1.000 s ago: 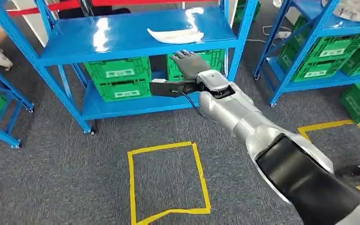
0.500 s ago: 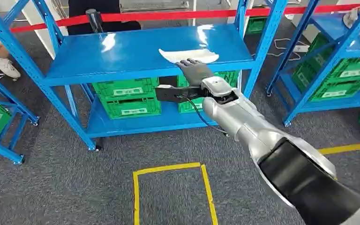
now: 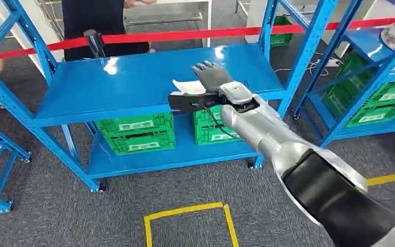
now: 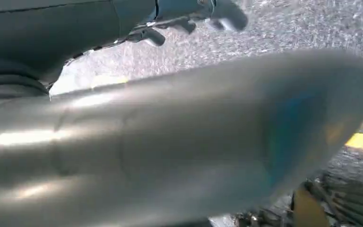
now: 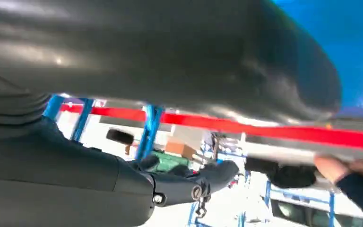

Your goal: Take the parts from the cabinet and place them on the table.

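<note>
We've got the right hand [image 3: 212, 77] over the white part [image 3: 187, 87] on the blue shelf [image 3: 108, 85], fingers spread flat, holding nothing. The part is thin and flat, so our fingers may skid over it or push it back. Left hand: can't tell its fingers.

Probably a warehouse or storeroom: blue steel racks [image 3: 149, 87], green crates [image 3: 133, 134], yellow floor tape [image 3: 185, 211]
</note>
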Controlling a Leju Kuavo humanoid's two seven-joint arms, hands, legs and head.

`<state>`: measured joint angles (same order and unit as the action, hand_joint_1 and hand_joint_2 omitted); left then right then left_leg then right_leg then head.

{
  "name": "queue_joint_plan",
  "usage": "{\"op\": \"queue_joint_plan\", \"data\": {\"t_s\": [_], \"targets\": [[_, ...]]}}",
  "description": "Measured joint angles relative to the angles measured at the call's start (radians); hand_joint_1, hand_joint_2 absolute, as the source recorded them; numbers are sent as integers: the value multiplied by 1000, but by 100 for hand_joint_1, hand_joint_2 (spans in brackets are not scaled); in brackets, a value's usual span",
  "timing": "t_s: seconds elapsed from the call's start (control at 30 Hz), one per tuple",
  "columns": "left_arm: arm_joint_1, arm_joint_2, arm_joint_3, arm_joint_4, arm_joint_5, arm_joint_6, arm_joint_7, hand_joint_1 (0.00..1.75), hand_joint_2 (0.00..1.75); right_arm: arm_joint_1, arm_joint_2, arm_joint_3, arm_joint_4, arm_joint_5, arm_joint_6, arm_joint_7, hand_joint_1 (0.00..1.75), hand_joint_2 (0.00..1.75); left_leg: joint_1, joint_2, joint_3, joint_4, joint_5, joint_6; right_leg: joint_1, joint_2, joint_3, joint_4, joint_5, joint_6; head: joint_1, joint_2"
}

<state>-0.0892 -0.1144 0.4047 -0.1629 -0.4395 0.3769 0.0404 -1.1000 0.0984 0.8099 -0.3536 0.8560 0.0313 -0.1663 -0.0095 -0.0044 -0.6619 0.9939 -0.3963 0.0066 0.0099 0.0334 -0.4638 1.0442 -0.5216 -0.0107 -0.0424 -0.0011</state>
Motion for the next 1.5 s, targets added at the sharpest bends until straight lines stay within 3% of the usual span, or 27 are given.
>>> {"op": "queue_joint_plan", "data": {"t_s": [0.03,0.07,0.1,0.17,0.23,0.27,0.37,0.43,0.53,0.57,0.63,0.73,0.77,0.8,0.87,0.9,0.97,1.0,1.1,1.17,1.23,1.27,1.3,1.33,1.4,1.43,1.5], "targets": [[0,-3,0,0,0,0,1,0,0,-3,-2,0,0,0,0,3,0,0,4,0,33,-7,18,10,0,-7,-23,58,13,5,0,0],[-2,-1,0,0,0,0,3,0,0,-5,-4,0,0,-1,-1,5,0,0,4,4,49,-2,2,16,0,-16,-53,118,25,10,5,0],[-3,-2,0,0,0,0,6,0,0,-11,-5,1,0,-1,0,5,0,0,3,3,61,-2,-11,23,-2,-21,-102,179,7,12,9,0],[-4,-3,1,0,0,0,10,0,0,-13,-6,1,0,-1,3,6,0,0,1,1,80,-2,-29,25,-4,-24,-186,262,-82,17,12,0],[-1,-3,1,0,0,0,11,0,0,-13,-12,3,0,0,5,10,0,0,1,-2,103,-2,-51,24,-7,-25,-231,263,-138,20,13,0],[2,-4,1,0,-1,0,14,0,0,-13,-16,5,0,0,7,11,0,0,1,-2,115,-1,-62,22,-8,-25,-233,222,-123,22,13,0],[2,-7,1,0,-10,0,14,0,0,-13,-29,10,1,2,8,13,0,0,1,-2,140,5,-89,14,-10,-32,-183,11,49,18,13,0],[0,-8,1,0,-10,0,14,0,0,-10,-38,12,2,2,7,14,0,0,-3,-6,151,14,-105,5,-5,-38,-174,-25,94,12,12,0],[-3,-9,1,-1,-15,0,5,0,0,-7,-48,14,4,1,7,23,0,0,1,-3,156,27,-109,-14,-2,-30,-159,-23,96,-8,13,0],[-4,-8,1,-2,-19,0,2,0,0,-8,-50,14,4,-1,7,23,0,0,-1,-4,148,42,-109,-17,-9,-28,-150,-24,96,-11,13,0],[-8,-10,1,-2,-23,0,-2,0,0,-8,-51,16,4,-1,6,23,0,0,2,-2,89,137,-110,-29,-13,-25,-142,-27,87,-23,7,0],[-11,-11,1,-2,-24,0,-2,0,0,4,-55,18,4,-1,7,24,0,0,10,-1,-48,323,-203,-43,-14,-20,-133,-26,70,-26,7,0],[-9,-11,1,-2,-24,0,-2,0,0,9,-57,19,4,-1,7,24,0,0,11,-1,-75,338,-204,-44,-14,-18,-127,-26,63,-25,7,0],[-7,-11,1,-2,-24,0,-2,0,0,13,-58,19,4,-3,8,26,0,175,12,-1,-76,310,-175,-43,-14,-17,-117,-26,57,-24,7,0],[-6,-10,1,-2,-23,0,-8,0,0,14,-60,19,4,-9,12,26,0,175,12,-1,-33,169,-62,-39,-15,-17,-96,-26,41,-20,7,0],[-6,-9,1,-2,-22,0,-13,0,0,14,-61,19,4,-18,15,27,0,175,12,0,5,58,17,-36,-15,-17,-85,-26,31,-16,7,0],[-6,-9,1,-1,-21,-1,-18,0,0,14,-66,19,5,-28,22,30,0,175,3,2,13,9,-27,-27,-12,-16,-88,-26,25,-7,4,0],[-6,-9,1,-2,-21,-1,-20,0,0,22,-71,19,5,-34,22,34,0,175,3,0,20,17,-8,-17,-11,-17,-89,-27,19,2,5,0],[2,-9,2,-2,-21,-1,-23,0,0,33,-85,22,4,-48,21,42,0,175,10,0,31,10,-10,-2,-14,-18,-86,-20,2,19,6,0],[0,-8,2,-2,-23,-1,-28,0,0,33,-95,29,4,-55,20,42,0,175,9,0,36,11,-18,10,-14,-22,-143,85,-44,25,10,0],[0,-8,2,-2,-24,-1,-30,0,0,49,-106,33,4,-61,21,42,0,175,8,-1,42,13,-29,16,-14,-22,-249,258,-100,28,10,0],[1,-7,2,-2,-25,-1,-31,0,0,59,-112,35,5,-71,23,42,0,175,7,-1,46,15,-34,17,-14,-22,-284,300,-98,29,11,0],[3,-6,2,-2,-27,-1,-31,0,0,67,-117,36,4,-80,23,43,0,175,7,-4,51,18,-40,17,-14,-23,-293,287,-67,28,10,0],[4,-6,2,-2,-27,-1,-31,0,0,71,-121,36,4,-85,23,44,0,175,7,-4,57,21,-47,15,-14,-24,-279,235,-22,26,11,0],[3,-6,2,-2,-27,-1,-32,0,0,71,-127,36,4,-92,23,43,0,175,6,-5,72,29,-63,10,-13,-25,-204,48,90,17,11,0],[2,-6,2,-2,-27,-1,-32,0,0,71,-129,36,4,-92,23,43,0,175,4,-5,73,32,-70,5,-9,-26,-183,5,86,10,9,0],[-2,-6,2,-2,-28,-1,-32,0,0,73,-130,36,4,-94,24,43,0,175,3,-6,70,35,-74,-4,-5,-25,-176,-12,86,6,10,0]]}}
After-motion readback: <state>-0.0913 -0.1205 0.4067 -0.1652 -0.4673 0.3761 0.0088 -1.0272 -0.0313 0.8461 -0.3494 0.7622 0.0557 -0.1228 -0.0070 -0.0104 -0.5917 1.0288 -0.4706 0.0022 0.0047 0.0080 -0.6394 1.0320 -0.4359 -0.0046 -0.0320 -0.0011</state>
